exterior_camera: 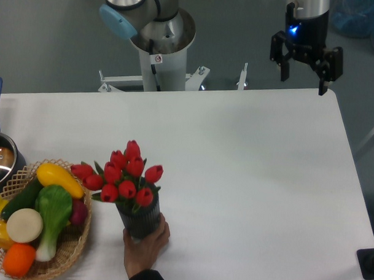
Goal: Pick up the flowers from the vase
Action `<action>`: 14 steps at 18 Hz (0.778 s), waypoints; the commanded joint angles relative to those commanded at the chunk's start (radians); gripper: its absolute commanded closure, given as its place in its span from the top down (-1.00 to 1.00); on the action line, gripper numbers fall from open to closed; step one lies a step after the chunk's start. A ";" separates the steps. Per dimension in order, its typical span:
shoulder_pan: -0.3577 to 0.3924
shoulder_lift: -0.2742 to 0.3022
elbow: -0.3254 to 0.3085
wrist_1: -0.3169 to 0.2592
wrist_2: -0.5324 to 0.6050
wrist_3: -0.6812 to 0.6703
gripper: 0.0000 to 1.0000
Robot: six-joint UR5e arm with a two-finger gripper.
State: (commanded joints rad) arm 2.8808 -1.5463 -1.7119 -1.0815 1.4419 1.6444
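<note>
Hand (304,75) released, w/ nothing in it, well apart from flowers (125,174) in vase (140,221).

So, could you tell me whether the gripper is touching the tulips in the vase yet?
Apart. The fixed camera shows the gripper open at the table's far right edge, with bare tabletop between it and the red tulips in the grey vase.

Matt white desk (248,154); woven wicker basket (72,246); glossy plastic-looking vegetables (49,203); ribbed dark vase (141,219); shiny steel pot (0,161); black, matt-looking robot hand (304,74).
</note>
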 joint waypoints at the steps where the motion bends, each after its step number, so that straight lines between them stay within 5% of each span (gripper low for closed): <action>1: -0.002 0.000 -0.003 0.002 0.002 0.000 1.00; 8: -0.003 0.000 -0.012 0.005 -0.014 -0.003 1.00; 14: 0.021 0.003 -0.063 0.035 -0.171 -0.105 1.00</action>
State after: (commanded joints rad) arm 2.9023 -1.5432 -1.7747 -1.0463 1.2704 1.5390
